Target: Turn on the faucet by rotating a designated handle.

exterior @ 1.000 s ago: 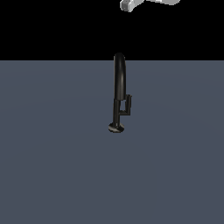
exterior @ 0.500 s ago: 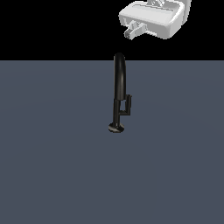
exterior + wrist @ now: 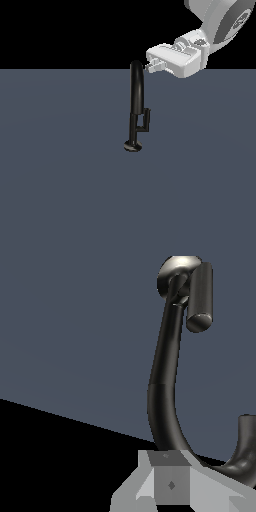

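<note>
The glossy black faucet [image 3: 135, 100] stands upright on its small round base disc [image 3: 133, 146] in the middle of the exterior view. The handle [image 3: 145, 120], a short thin lever, branches off the lower stem on the exterior view's right. My white gripper [image 3: 152, 65] hangs just beside the arched top, on the exterior view's right, well above the handle and touching nothing. Its fingers look pressed together with nothing between them. In the wrist view the faucet [image 3: 162, 381] runs away from the gripper [image 3: 170, 483] down to the handle [image 3: 200, 298].
A flat grey-blue floor [image 3: 60, 190] spreads around the faucet. The arm's white and grey links [image 3: 225, 20] come in from the upper corner on the exterior view's right.
The gripper has come down from the frame's top edge to the height of the faucet's arched top. The faucet and handle have not moved.
</note>
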### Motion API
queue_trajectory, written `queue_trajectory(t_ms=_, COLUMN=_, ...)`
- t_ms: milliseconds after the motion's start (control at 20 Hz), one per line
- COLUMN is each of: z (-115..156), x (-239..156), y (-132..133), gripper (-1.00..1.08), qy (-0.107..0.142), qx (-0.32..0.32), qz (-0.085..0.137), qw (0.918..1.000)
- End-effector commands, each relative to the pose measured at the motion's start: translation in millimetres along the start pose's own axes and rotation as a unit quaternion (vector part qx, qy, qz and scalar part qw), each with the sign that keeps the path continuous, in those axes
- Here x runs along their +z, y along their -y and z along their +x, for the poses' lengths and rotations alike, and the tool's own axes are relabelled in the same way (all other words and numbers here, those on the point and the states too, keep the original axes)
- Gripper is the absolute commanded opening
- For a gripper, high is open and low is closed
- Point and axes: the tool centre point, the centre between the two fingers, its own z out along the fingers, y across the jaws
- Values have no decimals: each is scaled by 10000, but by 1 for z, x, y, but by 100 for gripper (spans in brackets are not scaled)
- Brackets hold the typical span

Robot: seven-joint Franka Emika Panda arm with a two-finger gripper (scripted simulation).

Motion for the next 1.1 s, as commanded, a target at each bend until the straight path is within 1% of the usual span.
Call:
queue_trajectory(t_ms=0, z=23, x=3, y=1, gripper=-100, qy=281, qx=273, qz=255, qw=9989)
queue_trajectory(t_ms=100, z=41, x=7, y=1, gripper=-100, qy=507, qx=498, qz=464, qw=9964)
queue_trajectory(t_ms=250, z=67, x=14, y=0, gripper=-100, qy=829, qx=823, qz=763, qw=9902)
queue_trajectory(t_ms=550, z=109, x=31, y=-5, gripper=-100, qy=1358, qx=1362, qz=1257, qw=9732)
queue_trajectory(t_ms=800, z=132, x=44, y=-8, gripper=-100, qy=1651, qx=1660, qz=1532, qw=9600)
queue_trajectory(t_ms=950, z=140, x=49, y=-10, gripper=-100, qy=1753, qx=1764, qz=1627, qw=9548)
queue_trajectory(t_ms=1050, z=142, x=50, y=-10, gripper=-100, qy=1788, qx=1800, qz=1661, qw=9529)
